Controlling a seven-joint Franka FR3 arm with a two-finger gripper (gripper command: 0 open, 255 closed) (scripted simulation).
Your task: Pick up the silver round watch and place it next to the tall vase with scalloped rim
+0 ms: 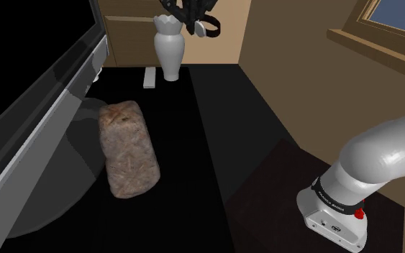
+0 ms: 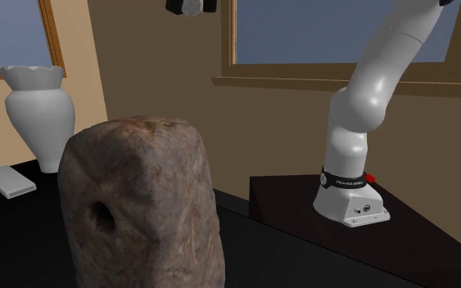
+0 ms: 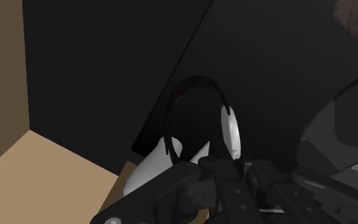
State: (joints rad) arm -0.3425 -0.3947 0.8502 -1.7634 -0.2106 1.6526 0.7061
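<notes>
Status: gripper (image 1: 193, 16) closed on watch (image 1: 205, 29) (round white face, black strap), held in air at far end of dark surface (image 1: 215, 129). Watch pos.: level w/ rim of vase (image 1: 169, 47), just to shoulder view's right of it. Vase white, upright. Flat white slab (image 1: 149, 76) beside its base. Brown rock-like block (image 1: 128, 147) nearer.

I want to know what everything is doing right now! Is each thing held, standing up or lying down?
gripper: shut on the watch, raised high near the vase.
watch: held, lifted off the dark surface.
vase: standing upright, untouched.
flat pale slab: lying flat beside the vase.
brown stone block: resting on the dark surface, untouched.
</notes>
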